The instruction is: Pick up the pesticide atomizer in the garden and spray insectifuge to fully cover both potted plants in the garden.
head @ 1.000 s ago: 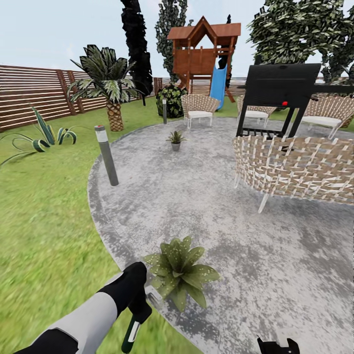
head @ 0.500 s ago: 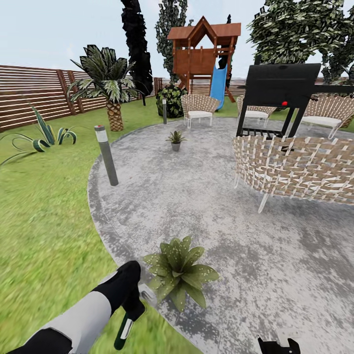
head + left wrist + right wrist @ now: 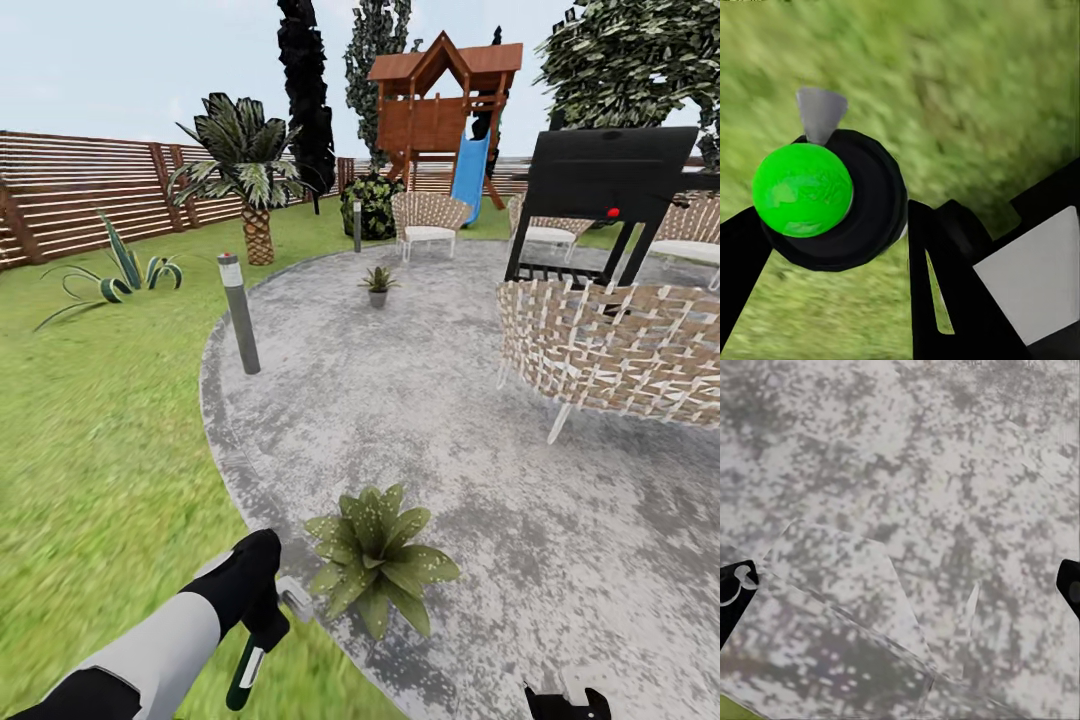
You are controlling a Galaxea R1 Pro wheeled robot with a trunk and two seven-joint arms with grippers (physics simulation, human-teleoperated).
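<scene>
Left tool: pinching the pesticide atomizer, whose dark green body hangs down over the lawn with the pale trigger head up beside the near plant.
Right tool: spread, nothing in it; low over the patio, its fingers far apart in the right wrist view.
Near potted plant: at the patio's edge, just beside the trigger head.
Far potted plant: well apart, up the patio near a wicker chair.
Risk, aim: the nozzle may sit too close and off to one side, so spray likely wets only the nearest leaves.
Risk, grip: the bottle hangs tilted from the pinch; a quick swing could turn or drop it.
Risk, coverage: leaving early would likely mean partial cover on the near rosette.
Around: bollard lamp at the patio rim, agave and palm on the grass, fence behind.
In the way: the big wicker seat and black grill crowd the patio's right side; the lane to the far plant looks open between them and the bollard.
</scene>
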